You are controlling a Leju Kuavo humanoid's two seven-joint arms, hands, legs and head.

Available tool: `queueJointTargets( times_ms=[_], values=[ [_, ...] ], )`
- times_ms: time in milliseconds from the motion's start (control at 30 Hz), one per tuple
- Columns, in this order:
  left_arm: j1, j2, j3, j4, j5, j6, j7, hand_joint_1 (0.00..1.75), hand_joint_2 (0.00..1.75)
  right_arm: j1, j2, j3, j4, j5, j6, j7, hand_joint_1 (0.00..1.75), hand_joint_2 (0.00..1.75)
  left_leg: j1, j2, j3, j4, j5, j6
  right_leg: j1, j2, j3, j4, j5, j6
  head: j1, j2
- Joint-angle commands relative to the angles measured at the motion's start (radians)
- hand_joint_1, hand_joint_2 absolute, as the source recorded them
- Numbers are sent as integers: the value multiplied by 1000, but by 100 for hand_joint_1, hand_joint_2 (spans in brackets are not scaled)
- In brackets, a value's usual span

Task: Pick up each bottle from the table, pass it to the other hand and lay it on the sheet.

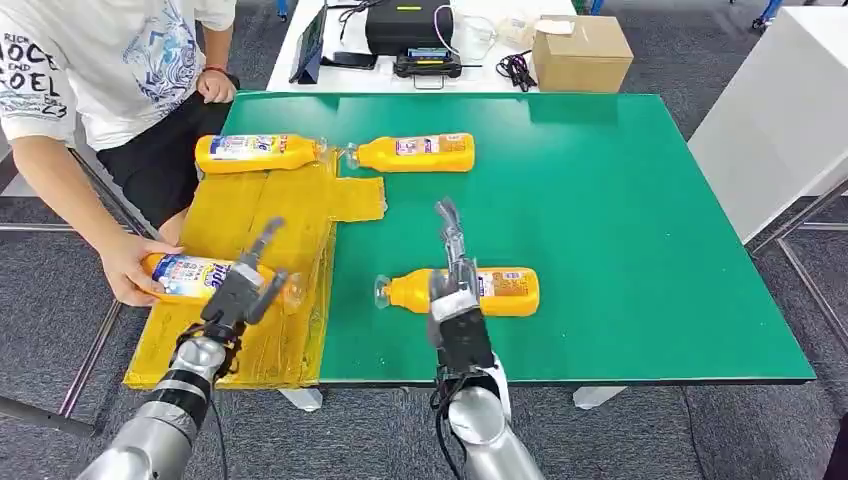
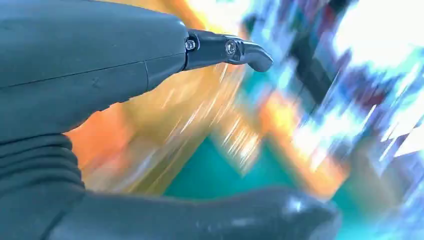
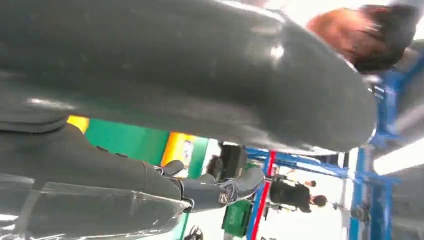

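Several yellow bottles lie on their sides. One point(image 1: 505, 291) rests on the green table point(image 1: 640, 220) near the front, and my right hand point(image 1: 455, 300) hangs over its middle with fingers stretched out, holding nothing. Another bottle point(image 1: 185, 275) lies on the yellow sheet point(image 1: 300, 215) with a person's hand point(image 1: 125, 270) on it. My left hand point(image 1: 243, 290) hovers at that bottle's neck end, fingers spread and empty. A third bottle point(image 1: 255, 153) lies at the sheet's far end, and a fourth point(image 1: 415, 152) lies on the green just past it. The wrist views show my left hand point(image 2: 75, 65) and my right hand point(image 3: 175, 75) with thumb and fingers apart.
A person point(image 1: 110, 60) sits at the table's left side, close to the sheet. Behind the green table stands a white table with a cardboard box point(image 1: 582, 52) and black devices point(image 1: 405, 25). A white cabinet point(image 1: 790, 120) stands to the right.
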Motion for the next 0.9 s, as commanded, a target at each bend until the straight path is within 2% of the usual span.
queueJointTargets(
  times_ms=[33, 67, 133, 267, 400, 633, 900],
  values=[
    [129, -73, 54, -377, 137, 187, -37, 0, 175, -162, -135, -20, 280, 280, -33, 204, 0, 0, 2, 3, 7, -1, -3, -1, 2, 2, 7, -4, -1, -1, 0, 0],
    [168, -65, 30, -444, 129, 244, -37, 0, 175, -218, -194, 1, 374, 413, 39, 387, 0, 175, 1, 2, 4, -1, -1, -1, 1, 1, 5, -3, 0, -1, 0, 0],
    [241, -65, 17, -509, 139, 249, -37, 0, 175, -270, -232, -39, 494, 443, 68, 356, 0, 175, 1, 5, 7, -2, -2, 0, 1, 5, 7, -5, 1, -1, 0, 0],
    [266, -62, -15, -529, 156, 282, -37, 0, 175, -275, -245, -63, 516, 488, 114, 366, 0, 175, 1, 0, 6, -1, -2, 0, 1, -1, 7, -4, -1, -1, 1, 0],
    [262, -44, -70, -548, 164, 330, -37, 0, 175, -278, -257, -54, 522, 510, 159, 391, 0, 175, 0, 0, 0, 0, -1, 0, 1, 0, 1, -1, 0, -1, 0, 0],
    [243, -46, -68, -482, 177, 305, -37, 0, 175, -291, -307, -44, 556, 516, 236, 421, 0, 175, 1, 0, 4, 0, -2, -1, 1, -1, 5, -2, -2, -1, -1, 0],
    [210, -51, -86, -423, 177, 287, -37, 0, 175, -339, -308, -15, 621, 501, 298, 407, 0, 175, 0, -1, 2, 0, -1, -1, 1, -1, 3, -2, -1, -1, -1, 0]
  ],
)
